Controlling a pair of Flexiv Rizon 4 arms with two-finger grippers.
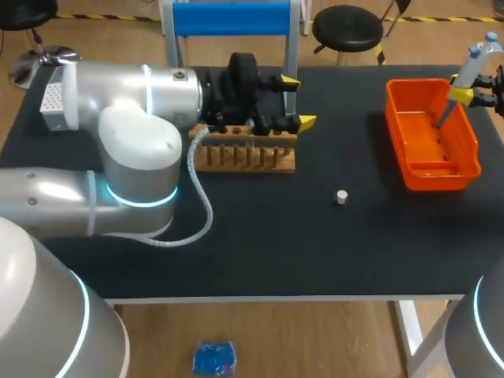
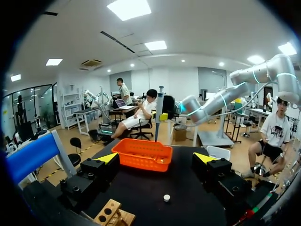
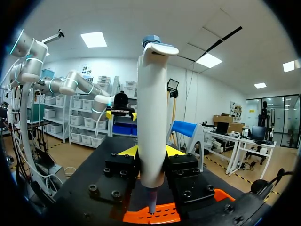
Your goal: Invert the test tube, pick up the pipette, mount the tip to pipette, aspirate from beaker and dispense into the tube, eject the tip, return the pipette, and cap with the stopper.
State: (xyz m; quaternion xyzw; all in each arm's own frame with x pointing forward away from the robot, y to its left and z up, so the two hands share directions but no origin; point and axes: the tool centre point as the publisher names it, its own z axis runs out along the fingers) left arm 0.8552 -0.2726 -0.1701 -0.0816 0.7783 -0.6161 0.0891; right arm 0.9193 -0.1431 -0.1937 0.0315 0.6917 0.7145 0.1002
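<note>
Left gripper [image 1: 298, 101]: is hanging over the far side of the rack, toward its right end, with both fingers spread wide and nothing between them.
Rack [image 1: 246, 156]: is lying on the black tabletop [image 1: 260, 236] left of the middle, showing a row of round holes along its length; the left arm is covering part of it.
Stopper [image 1: 342, 197]: is sitting alone on the tabletop between the rack and the bin, well apart from both.
Bin [image 1: 441, 179]: is sitting on the right side of the tabletop, orange, with its open top facing up.
Pipette [image 1: 475, 63]: is hanging tilted above the bin, thin lower end pointing down into it; whether it is touching the bin is unclear.
Right gripper [image 1: 459, 87]: is clamping the pipette's body from two sides over the bin's far right part.
</note>
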